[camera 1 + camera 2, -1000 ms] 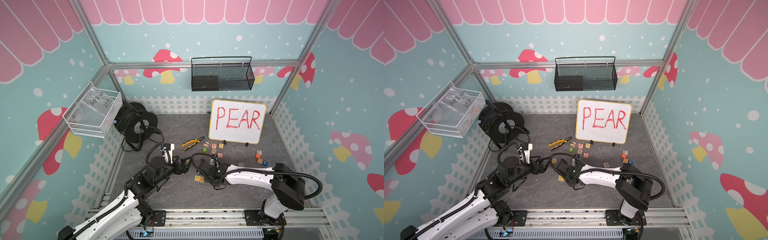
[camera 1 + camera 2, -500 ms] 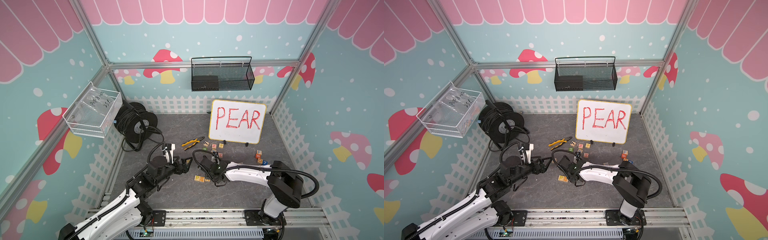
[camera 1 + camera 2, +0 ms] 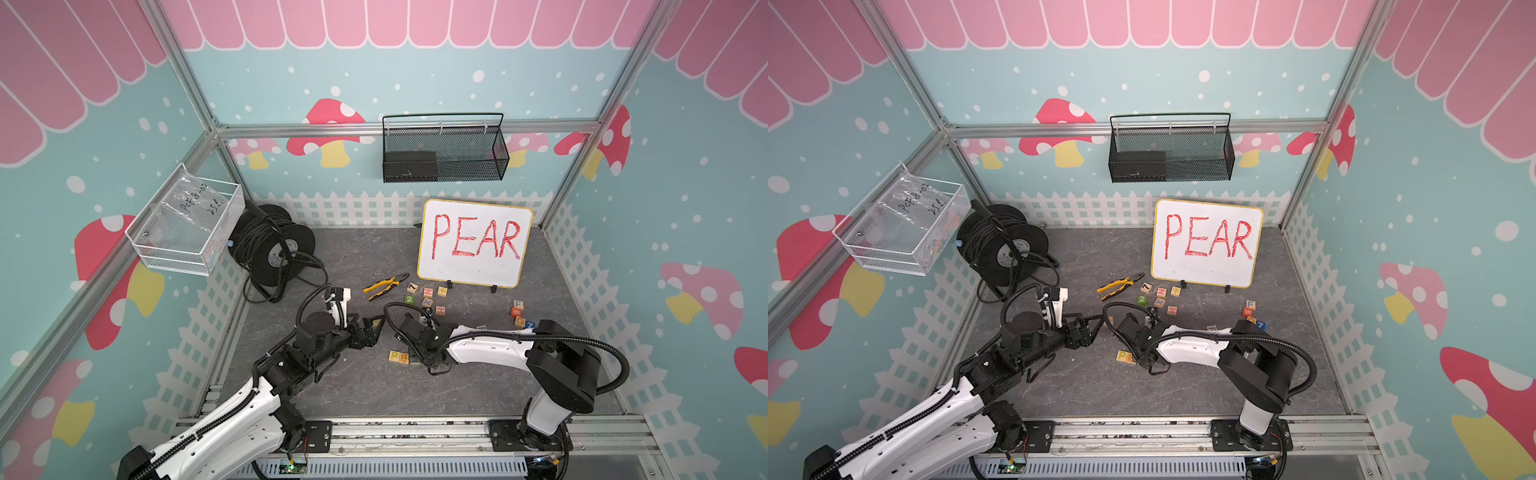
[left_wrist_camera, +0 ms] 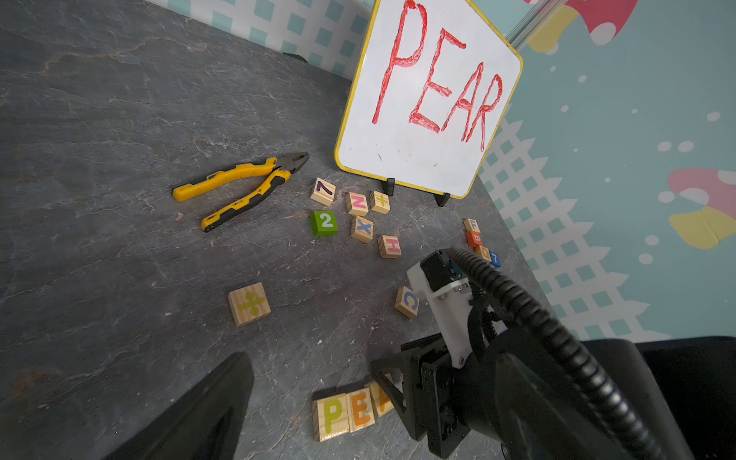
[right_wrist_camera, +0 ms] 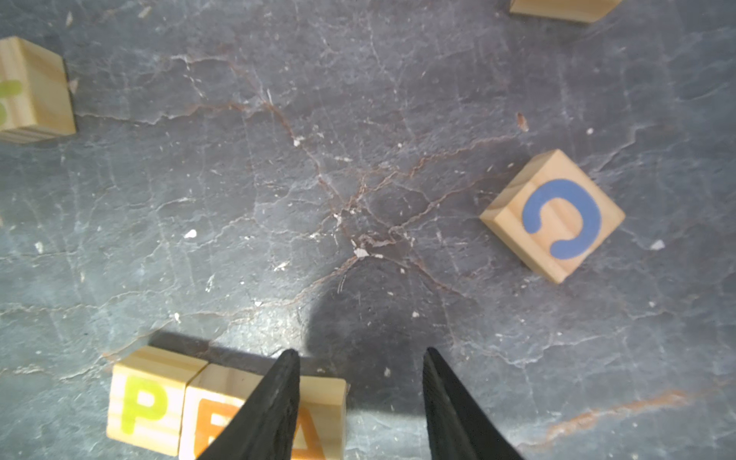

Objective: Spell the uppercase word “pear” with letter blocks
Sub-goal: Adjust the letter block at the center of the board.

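My right arm (image 3: 486, 353) lies low across the floor (image 3: 365, 395). The right gripper (image 5: 360, 352) is spread and empty over the A (image 5: 320, 416). The left gripper (image 3: 373, 328) hovers wide open. P (image 5: 145, 402), E (image 5: 215, 418) and A touch in a row. I can't spot R; it's possibly behind my arm. These look like light, hard cubes, so I'd pinch flat opposite sides.
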`<state>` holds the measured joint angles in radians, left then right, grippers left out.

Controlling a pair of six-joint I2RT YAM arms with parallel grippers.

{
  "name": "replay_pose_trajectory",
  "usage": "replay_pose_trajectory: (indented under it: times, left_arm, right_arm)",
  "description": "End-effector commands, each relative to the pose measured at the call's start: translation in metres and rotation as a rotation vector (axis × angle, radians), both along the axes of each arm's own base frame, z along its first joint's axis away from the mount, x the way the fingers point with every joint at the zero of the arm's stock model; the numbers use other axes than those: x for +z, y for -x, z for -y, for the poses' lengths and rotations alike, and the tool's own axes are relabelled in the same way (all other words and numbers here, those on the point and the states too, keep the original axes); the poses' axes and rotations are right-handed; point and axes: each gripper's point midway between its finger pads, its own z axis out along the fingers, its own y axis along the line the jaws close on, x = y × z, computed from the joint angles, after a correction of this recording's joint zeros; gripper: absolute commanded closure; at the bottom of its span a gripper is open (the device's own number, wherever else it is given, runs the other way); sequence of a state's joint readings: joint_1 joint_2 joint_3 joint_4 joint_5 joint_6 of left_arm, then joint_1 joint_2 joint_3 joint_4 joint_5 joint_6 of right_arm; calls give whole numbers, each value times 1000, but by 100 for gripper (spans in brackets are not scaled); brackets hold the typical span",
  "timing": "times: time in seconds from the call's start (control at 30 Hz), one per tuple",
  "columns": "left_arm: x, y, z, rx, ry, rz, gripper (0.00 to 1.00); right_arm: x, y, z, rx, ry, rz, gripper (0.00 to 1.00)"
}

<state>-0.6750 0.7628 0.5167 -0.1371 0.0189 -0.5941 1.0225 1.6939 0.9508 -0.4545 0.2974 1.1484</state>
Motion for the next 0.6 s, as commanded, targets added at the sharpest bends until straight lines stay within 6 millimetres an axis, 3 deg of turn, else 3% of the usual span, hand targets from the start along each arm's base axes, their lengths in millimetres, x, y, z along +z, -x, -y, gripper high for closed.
replay_pose_trajectory:
  times: [0.0,0.13,0.4,0.57]
  left_arm:
    - [8,-1,-2,10,0,22,3]
    - [9,-1,-2,6,-1,24,3]
    - [9,-1,-2,5,2,25,3]
    - [8,-2,-1,5,1,23,3]
  right_arm:
    - [-5,5,7,-13,12,-10,48]
    - [-2,5,9,-30,3,-3,48]
    - [24,0,21,-71,-31,81,45]
    - [11,15,35,-62,12,17,45]
